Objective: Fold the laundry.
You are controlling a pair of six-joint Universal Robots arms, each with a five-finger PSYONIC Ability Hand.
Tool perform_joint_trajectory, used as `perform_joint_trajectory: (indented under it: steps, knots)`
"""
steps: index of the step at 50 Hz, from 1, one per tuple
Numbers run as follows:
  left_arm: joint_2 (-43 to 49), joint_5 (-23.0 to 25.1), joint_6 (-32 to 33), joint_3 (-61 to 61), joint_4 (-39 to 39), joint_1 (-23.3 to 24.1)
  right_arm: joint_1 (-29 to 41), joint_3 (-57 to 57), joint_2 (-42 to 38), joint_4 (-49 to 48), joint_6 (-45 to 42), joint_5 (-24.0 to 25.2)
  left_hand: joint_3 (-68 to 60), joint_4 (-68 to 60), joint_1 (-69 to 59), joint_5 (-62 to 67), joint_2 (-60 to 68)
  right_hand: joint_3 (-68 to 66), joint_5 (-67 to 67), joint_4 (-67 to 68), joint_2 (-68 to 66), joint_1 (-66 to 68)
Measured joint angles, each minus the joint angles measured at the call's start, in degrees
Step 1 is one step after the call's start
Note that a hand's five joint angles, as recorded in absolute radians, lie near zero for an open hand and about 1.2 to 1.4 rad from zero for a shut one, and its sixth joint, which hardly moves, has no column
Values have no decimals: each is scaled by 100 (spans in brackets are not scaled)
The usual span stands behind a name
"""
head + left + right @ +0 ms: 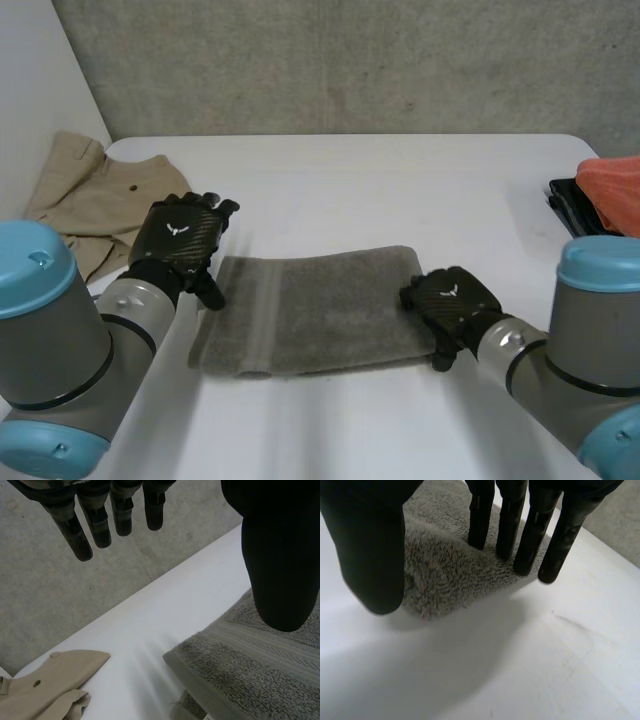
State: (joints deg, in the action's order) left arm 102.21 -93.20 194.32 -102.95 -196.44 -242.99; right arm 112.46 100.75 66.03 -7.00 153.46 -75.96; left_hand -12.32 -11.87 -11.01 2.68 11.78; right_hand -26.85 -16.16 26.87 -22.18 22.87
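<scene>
A grey towel [320, 315], folded into a flat band, lies on the white table [380, 190] in front of me. My left hand [180, 240] hovers just off the towel's left end. In the left wrist view its fingers [95, 520] are straight and spread, and the thumb [280, 555] hangs above the towel's [250, 680] corner, holding nothing. My right hand [450, 300] is at the towel's right end. In the right wrist view its straight fingers [510, 520] touch the pile of the towel [445, 575] near the edge, and the thumb [370, 545] stands apart beside the corner.
A beige garment [90, 200] lies crumpled at the table's left rear, seen beyond the towel in the left wrist view [45, 685]. An orange cloth [612, 185] sits on a black folded cloth at the right edge. A grey wall runs behind the table.
</scene>
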Motion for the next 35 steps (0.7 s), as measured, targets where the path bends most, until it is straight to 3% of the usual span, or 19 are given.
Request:
perform_joint_trajectory:
  steps: [1,6,8,11,16,29,33,35]
  knots:
    - [6,2,-19,-7,0,1,-115,114,-2,-67,5,123,0,0,0,0,0,-506,-475,507,-814,472]
    - [16,3,-38,-17,0,0,-245,199,-48,-225,18,266,0,0,0,0,0,-1499,-1403,1451,-1989,1120]
    - [24,4,-39,-21,0,-1,-279,172,-123,-302,47,295,0,0,0,0,0,-3161,-3079,3166,-3624,2279]
    - [31,5,-40,-23,0,-1,-296,128,-199,-370,116,309,0,0,0,3,0,-3916,-3774,3933,-4350,2683]
    - [36,9,-38,-24,1,-2,-363,73,-188,-436,283,309,0,0,0,3,0,-4092,-3850,4116,-4391,2749]
    - [30,6,-41,-24,1,-3,-393,-435,714,99,329,283,0,0,0,3,0,-4092,-3850,4117,-4391,2828]
    - [2,-2,-43,-28,1,-24,40,-970,715,347,302,370,0,0,0,3,0,-4092,-3850,4117,-4391,2828]
    - [-31,-10,-44,-35,1,-56,658,-1512,488,457,276,502,0,0,0,3,0,-4106,-3850,4124,-4411,2899]
